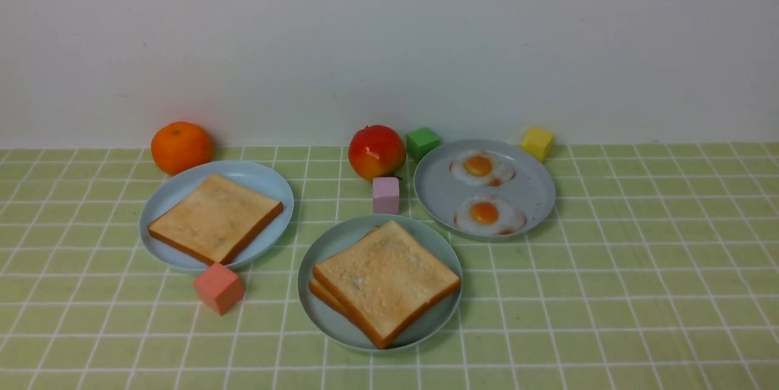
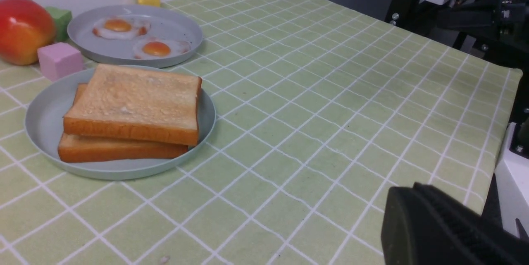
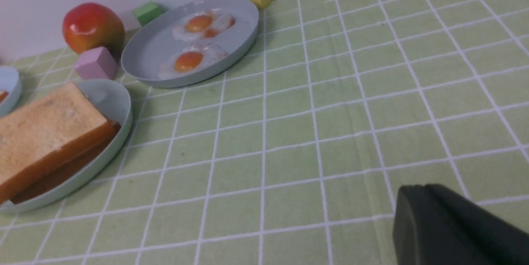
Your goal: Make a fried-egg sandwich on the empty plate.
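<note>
front view, left to right: spare toast [image 1: 216,217] on its plate, then the sandwich [image 1: 386,281] stacked on the mint plate [image 1: 316,253], no egg visible inside. left tool [image 2: 450,232] and right tool [image 3: 454,232] both closed, well back from it; best retreat without nudging it.

1. An orange [image 1: 181,146] sits at the back left by the wall.
2. A light-blue plate [image 1: 268,180] just in front of it carries one toast slice [image 1: 215,218].
3. A salmon-pink cube [image 1: 218,287] lies just beside that plate's near rim.
4. A red apple [image 1: 377,151] stands beside a green cube [image 1: 423,142] and behind a pale pink cube [image 1: 386,195].
5. A yellow cube [image 1: 537,143] rests behind the greyish-blue plate [image 1: 535,190].
6. A green checked tablecloth [image 1: 639,268] covers the table.
</note>
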### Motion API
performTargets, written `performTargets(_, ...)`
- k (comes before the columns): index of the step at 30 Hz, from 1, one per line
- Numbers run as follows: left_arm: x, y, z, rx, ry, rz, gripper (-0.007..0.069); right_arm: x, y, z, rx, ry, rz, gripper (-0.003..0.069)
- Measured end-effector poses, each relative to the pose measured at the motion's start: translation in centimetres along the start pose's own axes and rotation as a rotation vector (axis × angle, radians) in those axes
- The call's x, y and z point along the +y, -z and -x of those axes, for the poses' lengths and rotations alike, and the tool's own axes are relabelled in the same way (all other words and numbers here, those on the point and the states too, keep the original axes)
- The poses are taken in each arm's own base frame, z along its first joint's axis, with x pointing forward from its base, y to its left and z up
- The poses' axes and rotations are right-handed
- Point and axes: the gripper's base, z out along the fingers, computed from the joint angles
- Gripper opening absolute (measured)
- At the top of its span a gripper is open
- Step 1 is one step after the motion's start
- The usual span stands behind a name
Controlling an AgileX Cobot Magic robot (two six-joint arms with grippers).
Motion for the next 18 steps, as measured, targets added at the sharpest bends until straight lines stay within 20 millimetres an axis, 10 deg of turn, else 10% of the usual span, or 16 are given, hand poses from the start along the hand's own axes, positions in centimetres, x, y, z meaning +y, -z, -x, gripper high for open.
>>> performTargets(18,0.01,-0.02,-0.07,0.003,0.0,0.0,0.0009,0.14,0.03,-0.22,0.028,0.254,0.02,0.0032)
